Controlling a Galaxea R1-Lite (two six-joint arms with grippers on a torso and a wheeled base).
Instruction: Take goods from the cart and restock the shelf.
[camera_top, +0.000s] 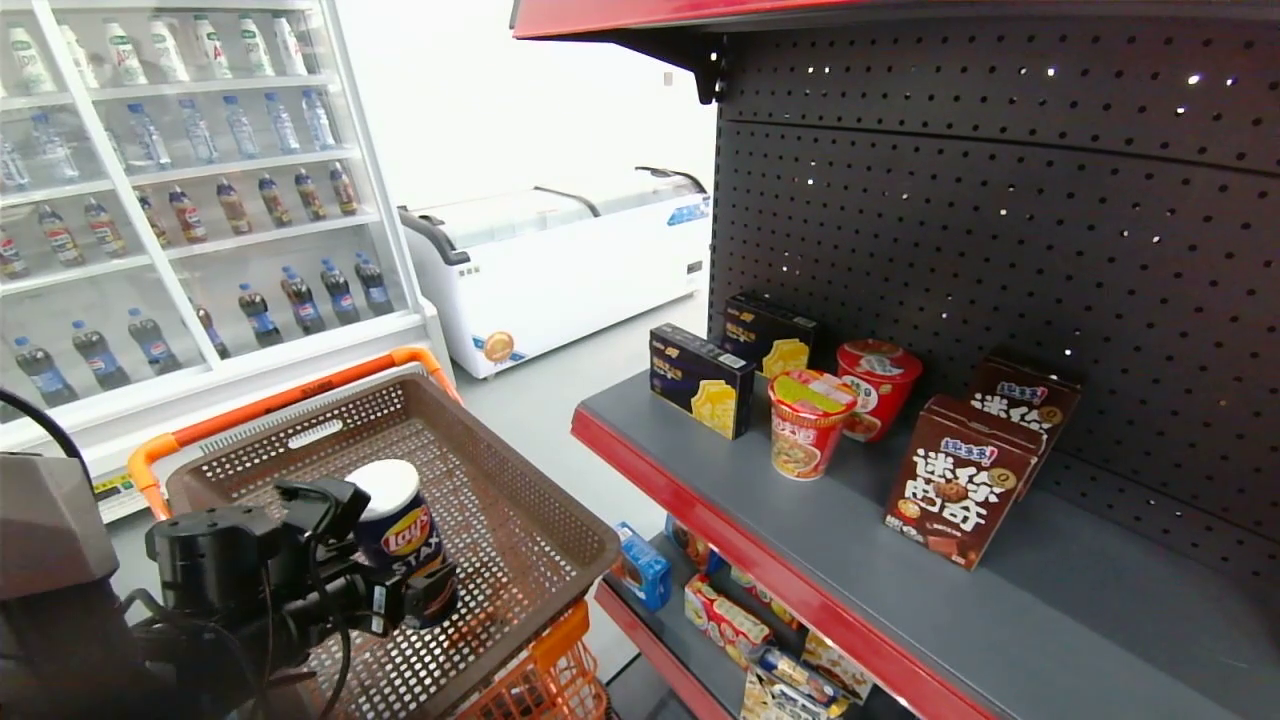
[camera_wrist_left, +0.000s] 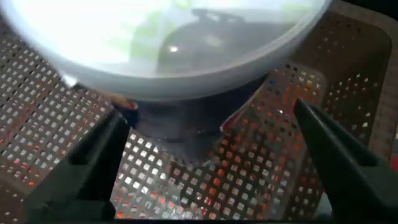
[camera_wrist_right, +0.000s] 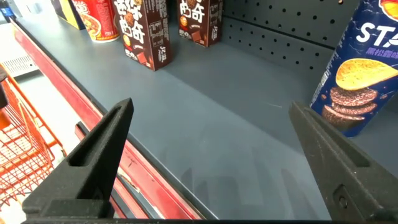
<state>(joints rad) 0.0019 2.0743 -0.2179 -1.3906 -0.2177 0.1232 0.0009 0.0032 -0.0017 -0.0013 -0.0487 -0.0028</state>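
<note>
One chips can (camera_wrist_right: 357, 68) stands on the shelf (camera_wrist_right: 236, 137); left gripper (camera_wrist_left: 208, 165), wide, straddles another can (camera_top: 400, 520) in the cart (camera_top: 555, 545); right gripper (camera_wrist_right: 211, 162) wide, empty.

Grey shelf (camera_top: 1000, 620) holds dark boxes (camera_top: 700, 380), noodle cups (camera_top: 808, 425), brown boxes (camera_top: 955, 490).
</note>
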